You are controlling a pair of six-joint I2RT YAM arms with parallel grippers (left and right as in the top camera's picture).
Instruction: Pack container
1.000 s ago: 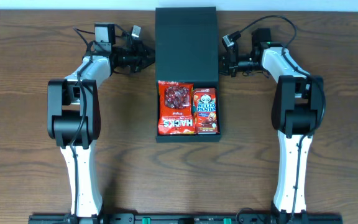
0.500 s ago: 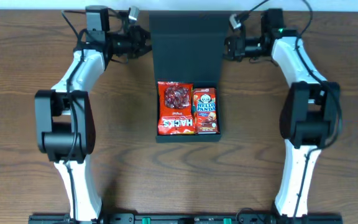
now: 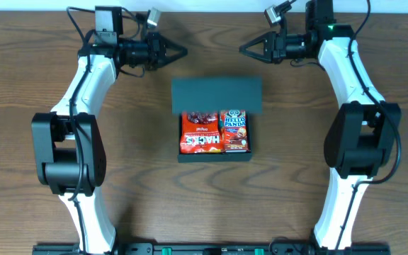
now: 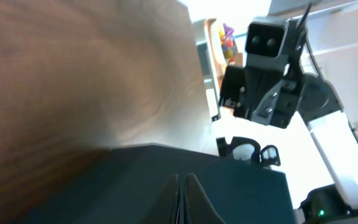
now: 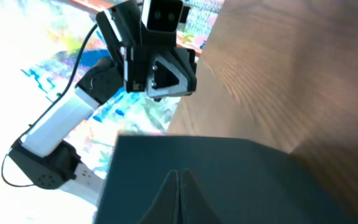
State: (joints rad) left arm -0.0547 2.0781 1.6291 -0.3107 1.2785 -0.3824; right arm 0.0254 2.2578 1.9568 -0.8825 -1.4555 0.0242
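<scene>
The left gripper (image 3: 183, 51) has its fingers pressed together on nothing. It now sits near the far edge of the table (image 3: 20, 106), farther back than a second ago, when it stood beside the opened lid. To its right, at mid-table, the container (image 3: 214, 156) is where the real change shows. Its flap lid (image 3: 217, 95), lying flat behind the box a second ago, has swung up and forward and now hangs over the rear half. It hides the top edges of the red Hacks bag (image 3: 202, 134) and the Hello Panda packet (image 3: 234, 131), which lie side by side inside. From overhead neither gripper appears to touch the lid, though height makes that hard to judge. In the left wrist view it shows as a dark sheet just beyond the shut fingertips. The right gripper (image 3: 242, 49) mirrors the left, fingers together and empty. The packing looks finished, and the lid still has to come fully down.
</scene>
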